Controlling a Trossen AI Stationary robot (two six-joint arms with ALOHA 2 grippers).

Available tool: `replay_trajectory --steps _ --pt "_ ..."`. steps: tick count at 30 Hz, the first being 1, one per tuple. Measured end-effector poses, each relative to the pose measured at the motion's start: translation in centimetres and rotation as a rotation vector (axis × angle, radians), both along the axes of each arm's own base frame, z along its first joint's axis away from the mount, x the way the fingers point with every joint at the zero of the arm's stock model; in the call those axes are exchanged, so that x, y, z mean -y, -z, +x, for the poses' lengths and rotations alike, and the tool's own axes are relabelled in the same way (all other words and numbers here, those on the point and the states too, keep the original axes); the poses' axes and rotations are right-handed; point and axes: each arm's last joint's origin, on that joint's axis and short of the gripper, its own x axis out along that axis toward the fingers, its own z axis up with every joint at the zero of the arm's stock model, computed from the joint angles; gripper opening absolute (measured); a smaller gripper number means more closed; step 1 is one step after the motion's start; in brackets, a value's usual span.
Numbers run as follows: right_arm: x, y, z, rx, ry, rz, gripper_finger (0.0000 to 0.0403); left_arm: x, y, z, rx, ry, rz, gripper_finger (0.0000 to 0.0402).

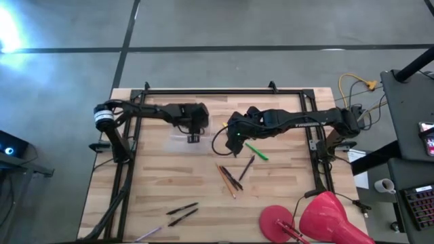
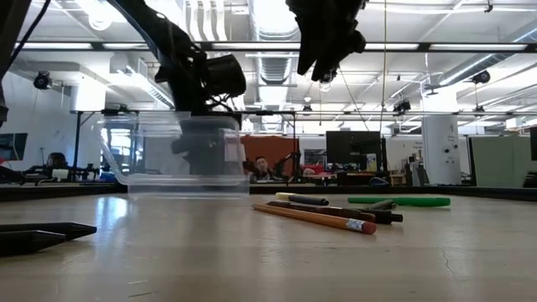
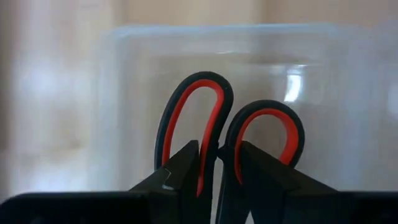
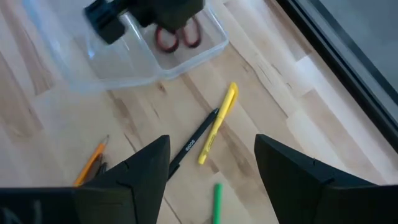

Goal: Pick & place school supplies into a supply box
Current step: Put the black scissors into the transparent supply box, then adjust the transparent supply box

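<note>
The clear supply box (image 1: 192, 139) (image 2: 180, 155) stands on the table's far middle part. My left gripper (image 1: 194, 130) (image 3: 217, 177) points down into it, shut on the red-and-black-handled scissors (image 3: 227, 134) (image 4: 177, 36). My right gripper (image 1: 234, 140) (image 4: 211, 168) hangs open above the table just right of the box, high over a yellow pen (image 4: 217, 124), a black pen (image 4: 196, 143) and a green pen (image 1: 256, 152) (image 2: 398, 200). An orange pencil (image 2: 315, 218) and dark pens (image 1: 230, 177) lie flat nearer the middle. My left gripper pinches the scissors between its two fingers (image 3: 183, 171), where the two handle loops meet (image 3: 217, 149). The fingers come from above, pointing down into the box. The loops (image 3: 261, 124) stick out past the fingertips, inside the box walls. Whether they touch the box floor, I cannot tell.
Two black pens (image 1: 182, 211) (image 2: 46, 235) lie near the table's near edge, left of centre. A big red and pink round object (image 1: 308, 218) sits at the near right corner. A black frame rail (image 1: 224, 91) runs along the far edge and sides.
</note>
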Motion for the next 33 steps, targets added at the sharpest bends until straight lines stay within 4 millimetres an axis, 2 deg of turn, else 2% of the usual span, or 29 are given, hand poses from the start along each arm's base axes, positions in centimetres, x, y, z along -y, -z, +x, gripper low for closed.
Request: replay_trajectory --steps 5,8,15,24,33 --pt "0.2 0.2 0.2 -0.002 0.004 -0.002 0.0224 1.7 -0.1 0.6 0.003 0.06 -0.008 0.0061" --pt "0.2 0.2 0.2 -0.003 0.005 -0.002 0.0224 2.3 -0.8 1.3 0.031 0.081 0.0 0.0057" --pt "0.2 0.2 0.2 -0.002 0.007 0.0 0.0224 2.4 -1.9 2.5 0.132 0.194 0.015 0.01" --pt "0.2 0.2 0.2 -0.002 0.006 0.002 0.0224 2.6 -0.7 1.8 0.025 0.219 -0.012 0.0071" --pt "0.2 0.2 0.2 -0.003 0.0 0.008 0.0224 3.0 0.3 0.3 -0.095 0.162 -0.102 0.0083"
